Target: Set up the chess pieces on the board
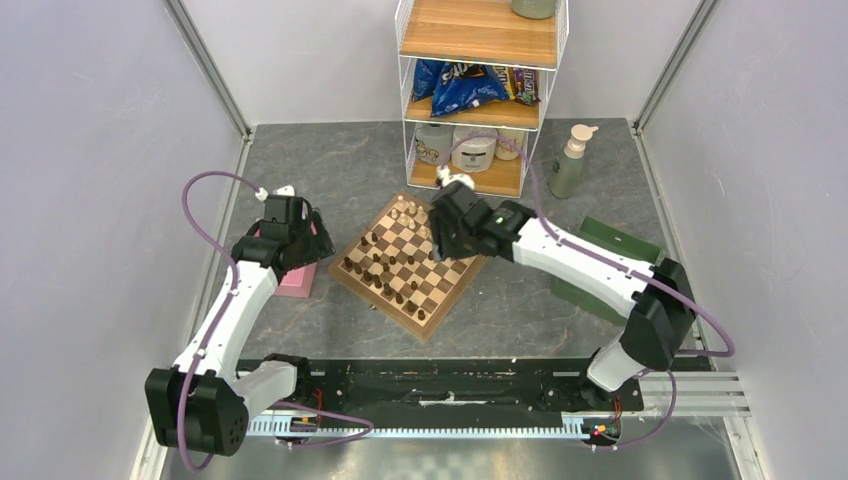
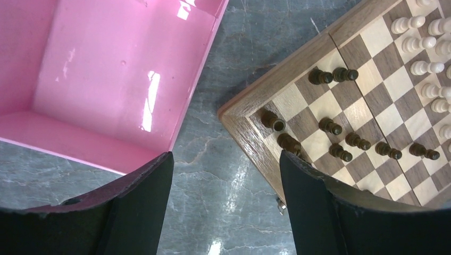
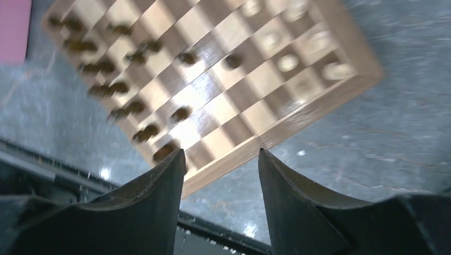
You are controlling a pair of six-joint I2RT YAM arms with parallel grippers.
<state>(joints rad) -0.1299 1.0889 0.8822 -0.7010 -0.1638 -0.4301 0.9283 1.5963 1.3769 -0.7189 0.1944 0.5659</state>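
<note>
1. one pink tray (image 2: 106,79) is sat far left; the left end effector (image 2: 226,159) is held wide open, empty, over bare surface (image 2: 244,32) by the board (image 2: 242,125) corner.
2. over a dozen dark chess pieces (image 2: 330,126) are counted on it.
3. the right end effector (image 3: 220,154) is spread too, nothing gripped, above a board edge.

The top view looks down from high behind both arms over the whole desk (image 1: 300,330). Each wrist view looks close past its own jaws. All three share the board (image 1: 450,280) beyond them.
</note>
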